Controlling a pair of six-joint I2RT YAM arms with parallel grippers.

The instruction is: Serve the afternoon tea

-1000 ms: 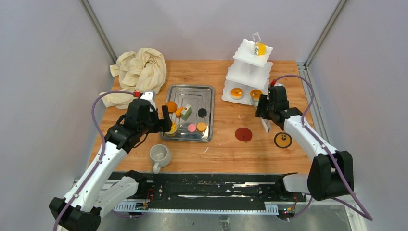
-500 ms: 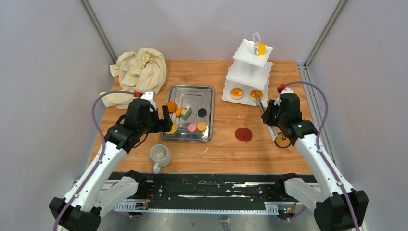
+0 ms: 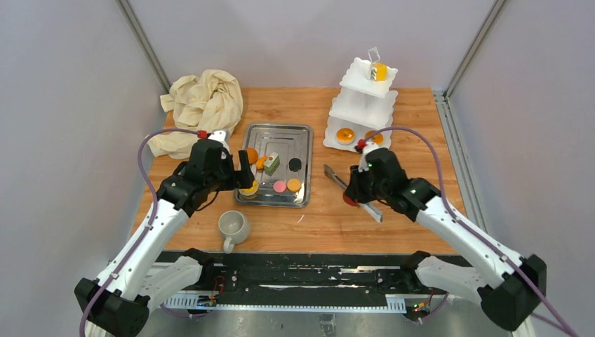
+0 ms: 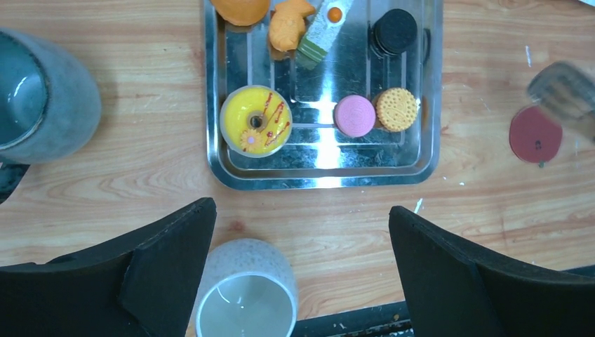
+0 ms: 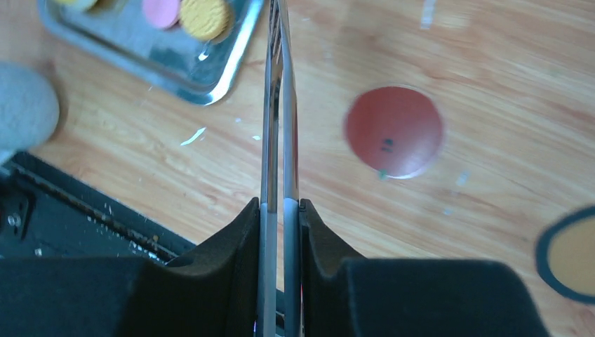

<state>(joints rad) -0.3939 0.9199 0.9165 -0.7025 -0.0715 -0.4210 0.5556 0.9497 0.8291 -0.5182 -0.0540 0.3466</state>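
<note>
The white three-tier stand [image 3: 365, 107] stands at the back right with two orange tarts [image 3: 344, 135] on its bottom tier and a yellow cake [image 3: 379, 71] on top. Orange, green-layered [image 3: 271, 163], black [image 3: 295, 164], pink [image 3: 279, 187] and yellow [image 4: 255, 121] cakes lie in the steel tray [image 3: 281, 133]. My left gripper [image 3: 244, 177] is open and empty above the tray's near-left corner; in its wrist view [image 4: 302, 210] the off-white mug [image 4: 245, 295] sits between its fingers and the grey mug [image 4: 38, 98] at the left. My right gripper [image 3: 353, 188] is shut on metal tongs [image 5: 278, 105] over the red coaster [image 5: 394, 131].
The cream cloth [image 3: 203, 105] is bunched at the back left. A yellow, black-rimmed coaster [image 5: 568, 253] lies right of the red one. The off-white mug [image 3: 234, 226] stands near the table's front edge, below the tray.
My right arm has swung left with the tongs, from beside the stand to above the red coaster. My left arm has barely moved.
</note>
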